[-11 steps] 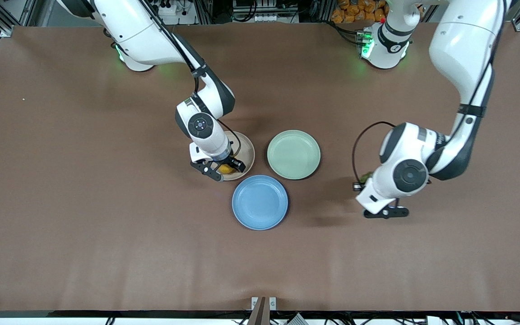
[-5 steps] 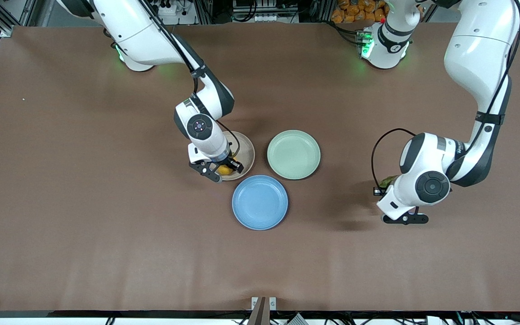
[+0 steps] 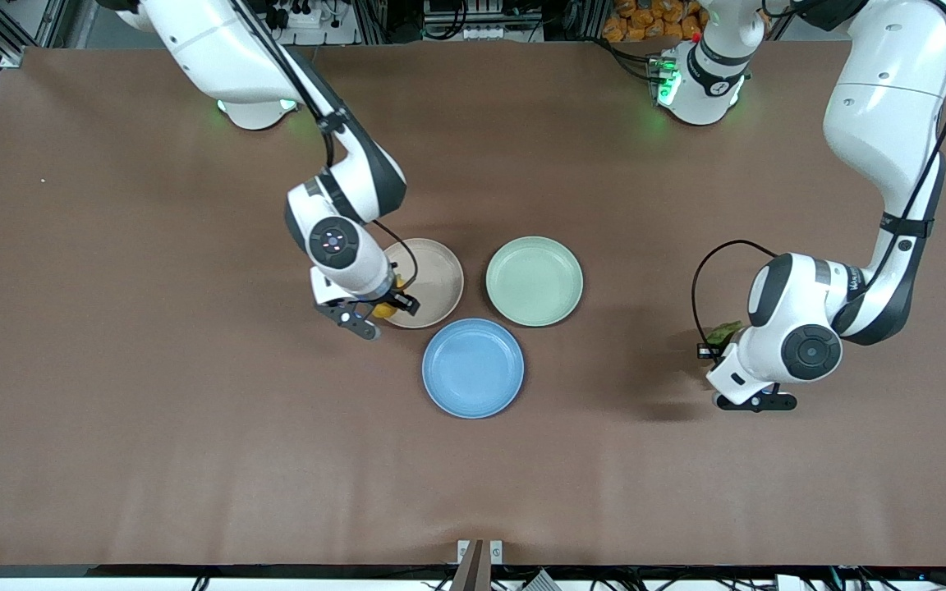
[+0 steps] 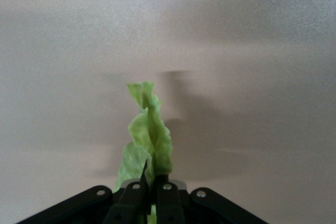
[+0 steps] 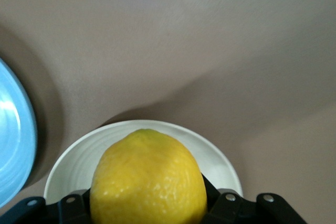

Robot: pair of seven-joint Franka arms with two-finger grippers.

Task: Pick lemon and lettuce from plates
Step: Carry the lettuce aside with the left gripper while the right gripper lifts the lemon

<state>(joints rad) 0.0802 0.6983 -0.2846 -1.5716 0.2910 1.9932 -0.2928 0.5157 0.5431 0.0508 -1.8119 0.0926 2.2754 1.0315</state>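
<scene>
Right gripper (image 3: 376,313), raised over the rim of the beige plate (image 3: 432,283) on the side toward the right arm's end of the table; its fingers (image 5: 71,208) are clamped on the lemon (image 5: 148,179), which fills the gap between them. In the right wrist view the lemon's long axis runs away from the gripper, its narrower end leading, above the beige plate and beside the blue plate (image 5: 13,150).

Left gripper (image 3: 748,400), held over bare table (image 3: 153,410) toward the left arm's end, well apart from the mint green plate (image 3: 534,281). Its fingers (image 4: 167,203) are pinched narrow on the lettuce (image 4: 147,135) at one end; the crinkled leaf extends lengthwise straight out from the fingertips, free end foremost.
</scene>
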